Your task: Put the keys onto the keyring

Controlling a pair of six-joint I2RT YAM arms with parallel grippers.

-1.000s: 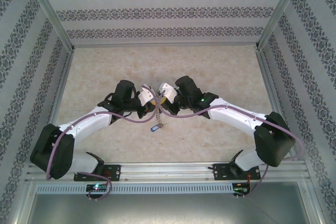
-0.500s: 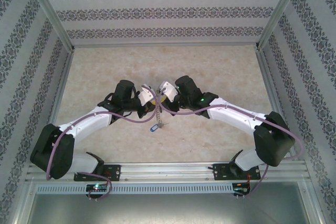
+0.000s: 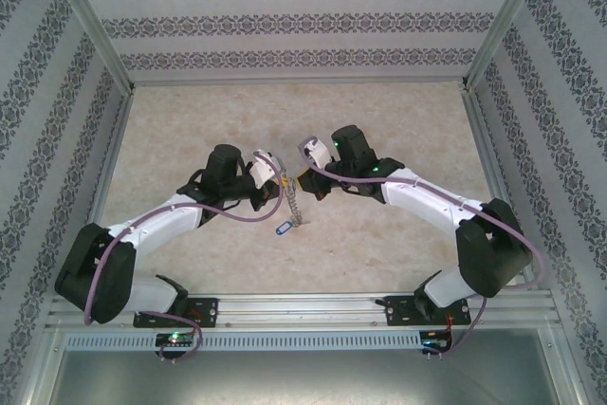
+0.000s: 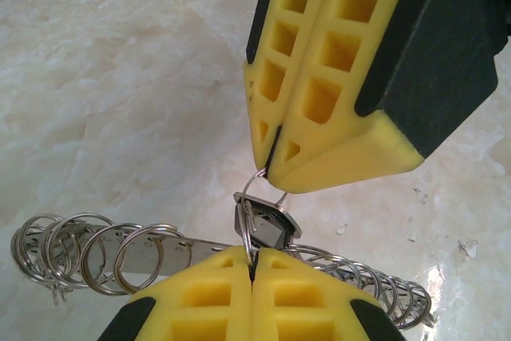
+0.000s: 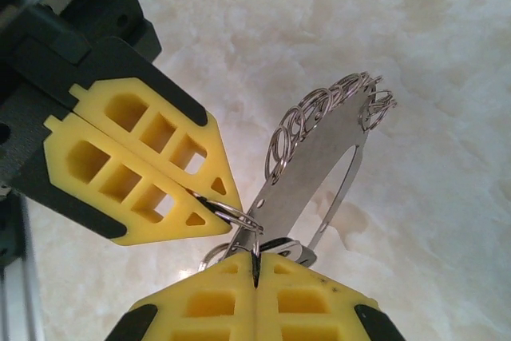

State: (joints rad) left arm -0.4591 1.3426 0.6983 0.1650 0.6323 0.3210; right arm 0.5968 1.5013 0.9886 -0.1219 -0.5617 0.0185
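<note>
Silvery metal hangs between your two arms: the keyring (image 3: 292,198), a flat strip threaded with many small split rings (image 4: 96,249), is held over the middle of the table (image 3: 171,130), well apart from every edge. Your left gripper (image 4: 252,255) has its yellow fingers pressed flat together, and so does your right gripper (image 5: 255,261). Tip to tip, both pinch the same little knot of wire ring and flat metal piece (image 4: 269,227) on the keyring. Which pair grips the wire and which the flat piece is hard to make out, and you cannot tell whether that piece is a key. From above, a blue key (image 3: 281,229) tag dangles at the keyring's end toward the near edge; whether it touches the table is unclear. In the left wrist view, your own fingers hide the strip's middle.
</note>
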